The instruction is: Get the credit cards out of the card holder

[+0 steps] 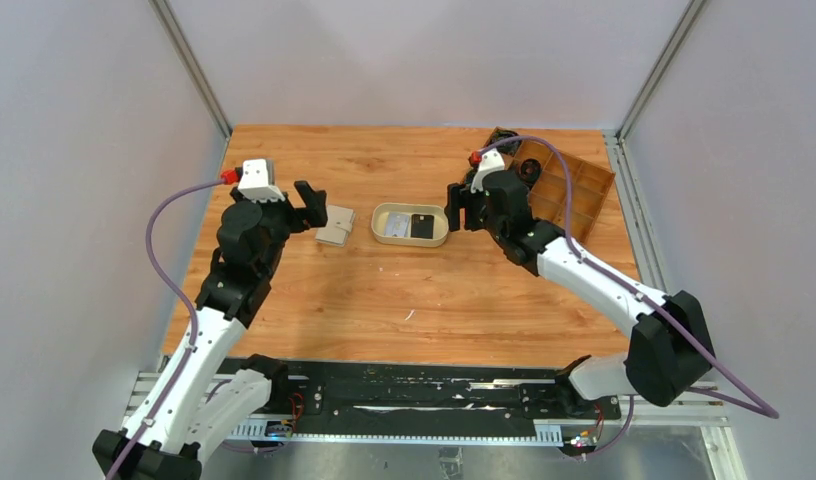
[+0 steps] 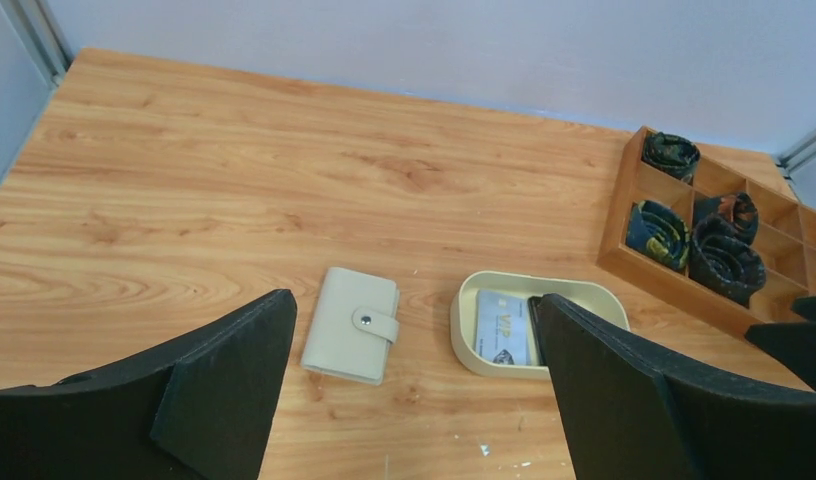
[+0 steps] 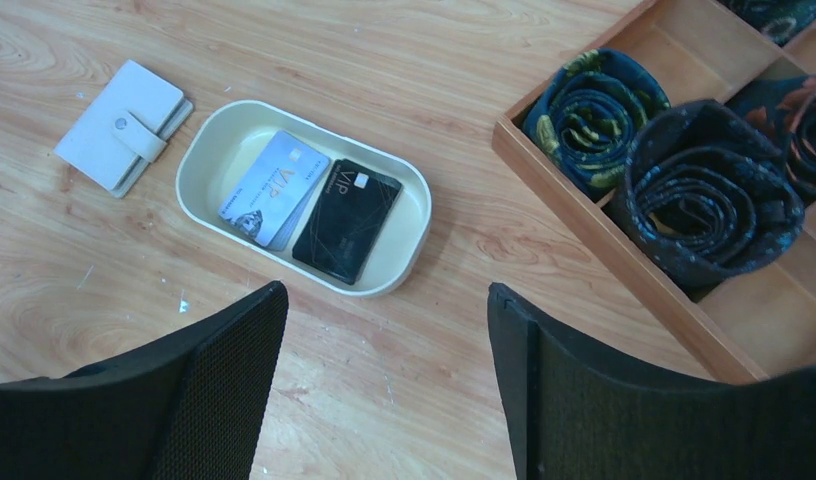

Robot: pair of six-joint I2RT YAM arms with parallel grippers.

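The beige card holder (image 1: 335, 225) (image 2: 351, 324) (image 3: 123, 125) lies closed on the table, its snap tab fastened. Credit cards lie in the oval beige dish (image 1: 387, 213) (image 3: 405, 258): two overlapping pale blue cards (image 3: 274, 187) (image 2: 503, 326) (image 1: 395, 226) and a black card (image 3: 347, 219) (image 1: 422, 226). My left gripper (image 1: 312, 207) (image 2: 412, 310) hovers just left of the card holder, open and empty. My right gripper (image 1: 456, 207) (image 3: 387, 300) hangs at the dish's right end, open and empty.
A brown wooden compartment tray (image 1: 574, 190) (image 3: 624, 270) (image 2: 624, 215) with several rolled dark ties (image 3: 709, 195) stands at the back right, close behind the right arm. White walls and metal posts enclose the table on three sides.
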